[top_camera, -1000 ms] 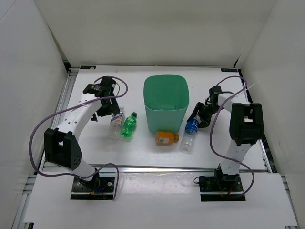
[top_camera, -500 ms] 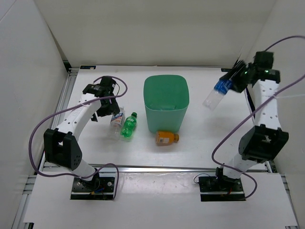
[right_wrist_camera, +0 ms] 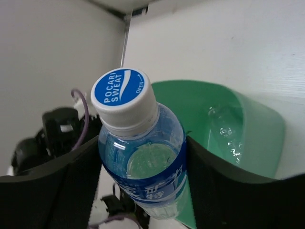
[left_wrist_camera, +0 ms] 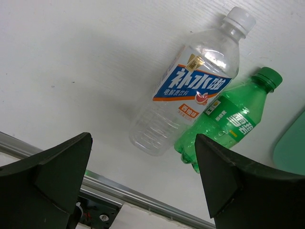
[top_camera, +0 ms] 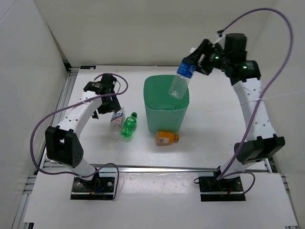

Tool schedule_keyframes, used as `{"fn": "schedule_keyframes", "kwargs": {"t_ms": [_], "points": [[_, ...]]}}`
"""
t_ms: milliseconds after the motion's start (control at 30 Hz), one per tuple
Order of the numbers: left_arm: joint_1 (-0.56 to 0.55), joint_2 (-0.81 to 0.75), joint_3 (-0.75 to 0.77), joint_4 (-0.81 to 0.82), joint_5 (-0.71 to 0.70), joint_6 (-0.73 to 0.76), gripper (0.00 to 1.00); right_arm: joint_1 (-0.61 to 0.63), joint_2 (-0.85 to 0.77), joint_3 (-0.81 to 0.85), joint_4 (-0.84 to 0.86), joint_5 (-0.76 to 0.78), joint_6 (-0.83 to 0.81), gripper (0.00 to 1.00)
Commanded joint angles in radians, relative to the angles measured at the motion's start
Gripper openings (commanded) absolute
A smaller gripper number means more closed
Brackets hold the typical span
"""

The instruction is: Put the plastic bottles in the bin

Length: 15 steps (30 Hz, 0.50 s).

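L gripper (top_camera: pixel 108 102) sits well left of the bin (top_camera: pixel 148 98), low over the table (top_camera: pixel 214 125). Its fingers are spread wide apart w/ nothing between them. In the left wrist view the L gripper (left_wrist_camera: pixel 143 140) looks down on two btls lying side by side.

The white-blue-label btl (top_camera: pixel 116 122) lies on its side left of the bin, just under and in front of the L gripper, not touched by it. It is clear w/ a white cap; in the left wrist view the white-blue-label btl (left_wrist_camera: pixel 190 90) has blue and orange print. The green btl (top_camera: pixel 128 125) lies against its bin-side flank, between it and the bin, apart from the bin wall. The green btl (left_wrist_camera: pixel 228 121) has a green cap; both caps point away from the arm bases.

The bin stands upright at mid table, mouth open. In the right wrist view the bin (right_wrist_camera: pixel 259 126) shows something clear on its floor, prob. the plain clear btl (right_wrist_camera: pixel 223 130), too faint to be sure.

The orange btl (top_camera: pixel 165 138) lies on its side at the bin's near foot, just beside the wall; contact unclear.

The blue-label btl (top_camera: pixel 181 80) is in the air over the bin's right rear rim, tilted, base down toward the mouth, blue-white cap up. R gripper (top_camera: pixel 196 63), above and right of the bin, is clamped on it just below the cap. In the right wrist view the R gripper (right_wrist_camera: pixel 140 183) has a finger on each side of the blue-label btl (right_wrist_camera: pixel 143 164).
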Motion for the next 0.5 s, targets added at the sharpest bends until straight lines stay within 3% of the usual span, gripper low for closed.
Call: {"fn": "schedule_keyframes", "kwargs": {"t_ms": [0,67,200,467], "points": [[-0.003,0.014,0.052,0.028,0.006,0.011,1.00,0.086,0.048,0.041,0.030,0.037,-0.076,0.73],[-0.003,0.037,0.064,0.038,0.006,0.029,1.00,0.112,0.087,0.095,-0.048,0.063,-0.108,1.00],[-0.003,0.056,0.064,0.080,0.055,0.067,1.00,0.104,0.062,0.149,-0.104,0.175,-0.135,1.00],[0.010,0.065,-0.082,0.218,0.163,0.207,1.00,0.017,-0.044,0.039,-0.055,0.094,-0.133,1.00]]}}
